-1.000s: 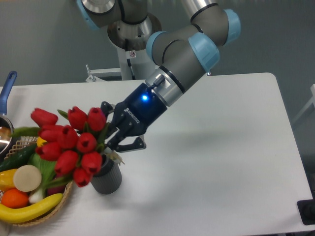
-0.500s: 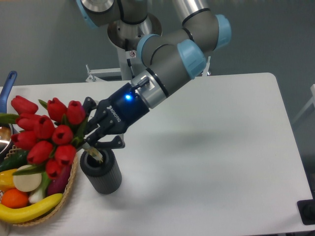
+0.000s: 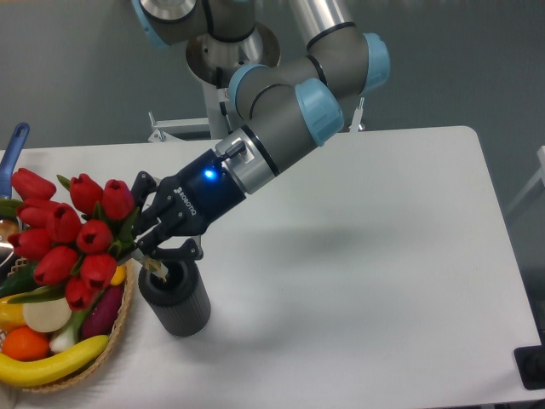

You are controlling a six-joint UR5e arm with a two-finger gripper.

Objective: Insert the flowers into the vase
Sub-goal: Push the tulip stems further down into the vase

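Crowding the counter's (image 3: 358, 281) near-left edge, a wicker basket (image 3: 81, 368) holds a banana (image 3: 47, 364), an orange (image 3: 25, 342) and other produce. Just beside it the vase (image 3: 177, 302) stands upright, mouth open. Above the basket hang the flowers (image 3: 68, 243), tilted left, the stem ends just over the vase's rim; whether they enter it cannot be told. The gripper (image 3: 146, 244) has its jaws clamped on the stems. Open white surface spreads right and back to the far edge; a blue-handled pan (image 3: 10, 183) sits at far left.
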